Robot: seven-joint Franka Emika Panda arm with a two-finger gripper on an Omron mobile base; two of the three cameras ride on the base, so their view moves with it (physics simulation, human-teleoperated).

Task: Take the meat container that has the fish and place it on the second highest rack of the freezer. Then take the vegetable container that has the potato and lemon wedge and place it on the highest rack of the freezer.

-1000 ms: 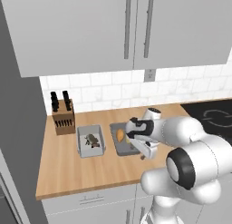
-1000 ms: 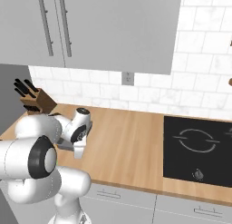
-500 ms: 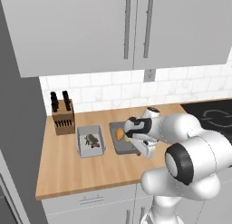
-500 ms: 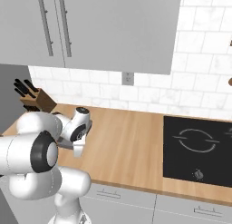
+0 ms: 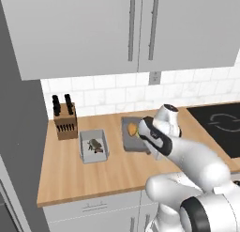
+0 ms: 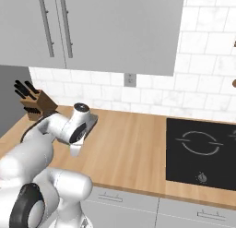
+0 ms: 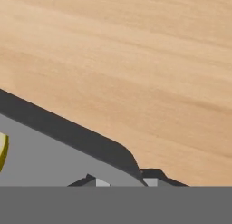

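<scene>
Two containers are in view: the fish container on the bench left, the vegetable container lifted off the bench right, its near rim pinched by the hand.

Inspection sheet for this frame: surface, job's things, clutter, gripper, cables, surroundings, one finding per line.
Surface: light wooden countertop, flat.
Job's things: light grey open container with the dark fish sits left; dark grey container with an orange-brown potato is held off the countertop beside it on the right. A yellow lemon wedge shows in the hand view.
Clutter: wooden knife block with black handles at the back left.
Gripper: two-finger gripper at the dark container's corner, jaws closed on its rim.
Cables: nothing seen.
Surroundings: grey wall cabinets, white tiled backsplash, black cooktop.
</scene>
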